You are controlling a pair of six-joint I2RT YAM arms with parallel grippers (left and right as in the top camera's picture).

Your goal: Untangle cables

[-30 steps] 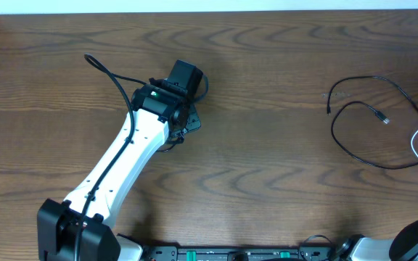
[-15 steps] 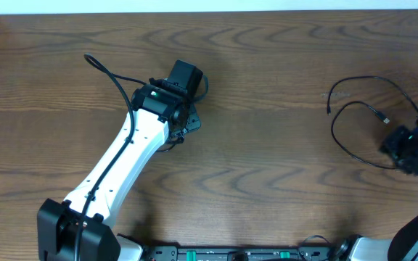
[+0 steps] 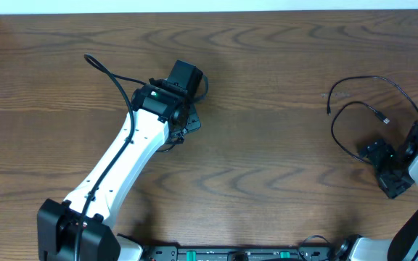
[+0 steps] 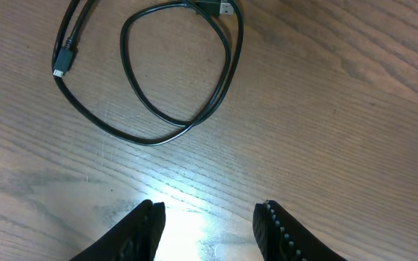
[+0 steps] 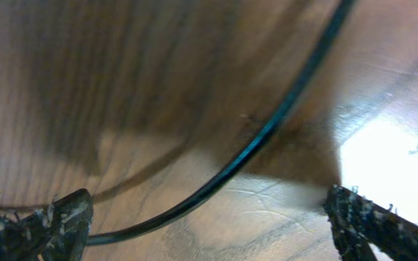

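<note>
Two black cables are counted on the wooden table (image 3: 267,43). The first black cable (image 4: 145,142) is laid in a loose loop just ahead of the left gripper (image 4: 209,216), whose two fingers are spread with nothing between them. The second black cable (image 3: 334,132) is curled well apart from that gripper, to its right. There the right gripper (image 3: 378,170) is placed over one strand, which is seen in the right wrist view running between two widely parted fingers, ungrasped.

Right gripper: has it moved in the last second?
Yes. The right gripper came in from the overhead view's right edge, moving left, and now sits open over the black cable, near its plug.
</note>
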